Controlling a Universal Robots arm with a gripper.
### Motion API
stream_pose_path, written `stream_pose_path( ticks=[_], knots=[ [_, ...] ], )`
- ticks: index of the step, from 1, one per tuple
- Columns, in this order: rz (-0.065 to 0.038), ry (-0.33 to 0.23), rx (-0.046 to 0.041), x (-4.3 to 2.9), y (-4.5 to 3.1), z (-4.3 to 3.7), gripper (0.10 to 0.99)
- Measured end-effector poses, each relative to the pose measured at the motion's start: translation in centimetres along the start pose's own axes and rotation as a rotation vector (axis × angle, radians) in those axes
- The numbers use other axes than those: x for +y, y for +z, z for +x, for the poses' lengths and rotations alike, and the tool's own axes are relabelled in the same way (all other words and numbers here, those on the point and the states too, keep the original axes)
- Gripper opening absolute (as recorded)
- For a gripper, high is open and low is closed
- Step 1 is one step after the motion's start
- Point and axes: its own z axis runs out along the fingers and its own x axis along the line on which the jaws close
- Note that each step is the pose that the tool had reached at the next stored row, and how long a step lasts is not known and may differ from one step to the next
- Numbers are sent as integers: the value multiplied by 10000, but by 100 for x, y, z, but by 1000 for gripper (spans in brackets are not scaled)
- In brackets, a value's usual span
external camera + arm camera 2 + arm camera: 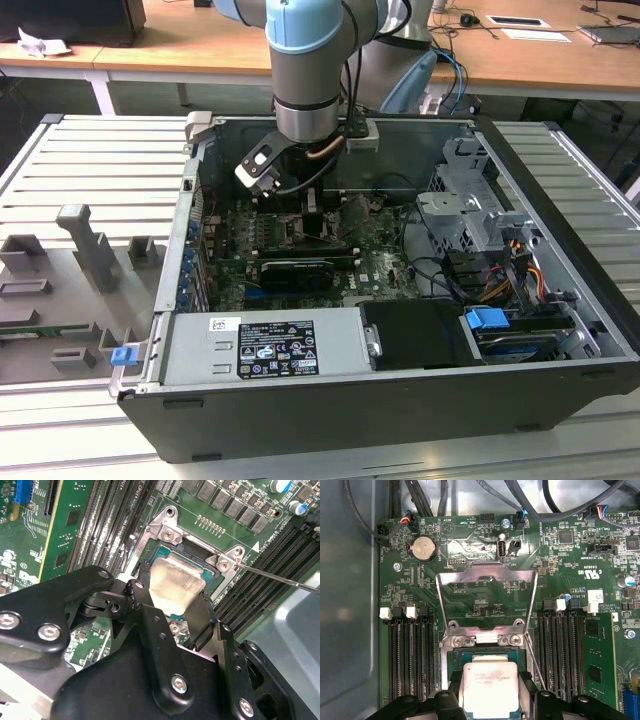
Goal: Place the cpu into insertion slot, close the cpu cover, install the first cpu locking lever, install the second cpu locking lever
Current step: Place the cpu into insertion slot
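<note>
Black claw [175, 595] clamps the silvery square cpu [489, 689] by 2 edges, squarely over the dark silver-rimmed insertion slot [485, 653]; the thin silver cpu cover [487, 571] stands open.

in the second wrist view the fingers [144, 580] of the pincer [173, 594] cover two edges of the cpu [175, 580], which hides most of the insertion slot [162, 552]; the first wrist view's edge cuts the pincer off.
</note>
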Motion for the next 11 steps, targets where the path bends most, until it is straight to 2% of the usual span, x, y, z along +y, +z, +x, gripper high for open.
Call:
stream_pose_path(
  ticks=[5,6,11],
  knots=[
    [0,1,-3,0,1,0,541],
    [-1,1,-2,0,1,0,604],
    [0,5,35,10,23,25,604]
  ],
)
